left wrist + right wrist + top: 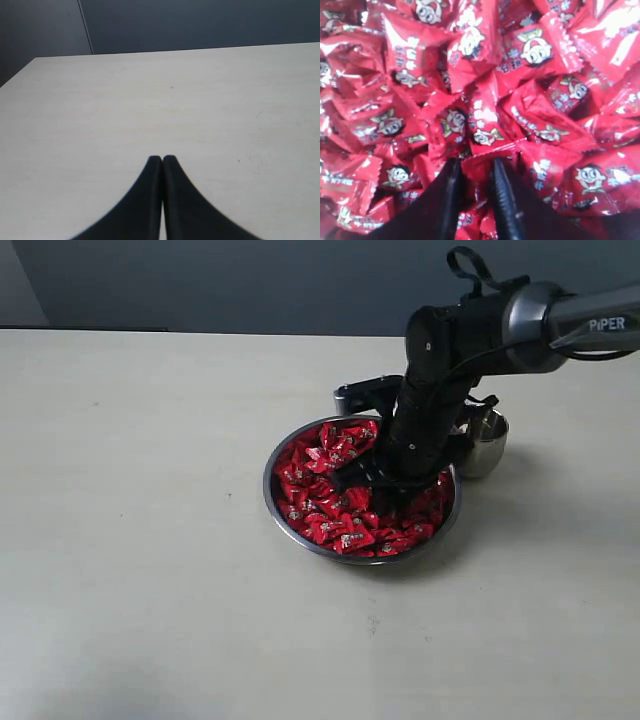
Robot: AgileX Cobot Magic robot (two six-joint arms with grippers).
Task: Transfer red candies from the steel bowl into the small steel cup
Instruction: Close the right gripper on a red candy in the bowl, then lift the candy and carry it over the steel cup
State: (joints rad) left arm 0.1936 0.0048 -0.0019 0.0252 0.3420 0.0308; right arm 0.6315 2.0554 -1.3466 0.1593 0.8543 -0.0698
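Inside the steel bowl (268,485) of red candies (320,510), right claw (476,162) pinches one; small steel cup (490,445) at two o'clock; left claw (162,159) closed over tabletop (150,100).

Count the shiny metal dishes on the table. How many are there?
2. A wide bowl sits in the middle, full of red candies. A small cup stands close by its right side, partly hidden by the robot arm. No others show.

Bowl (267,485) sits on the table (150,540), right of centre, heaped with candies (320,505). Cup (487,445) stands just beside its far right edge. Right gripper (476,167) is down in the pile, a candy between its fingers; left gripper (162,159) hangs above the table.
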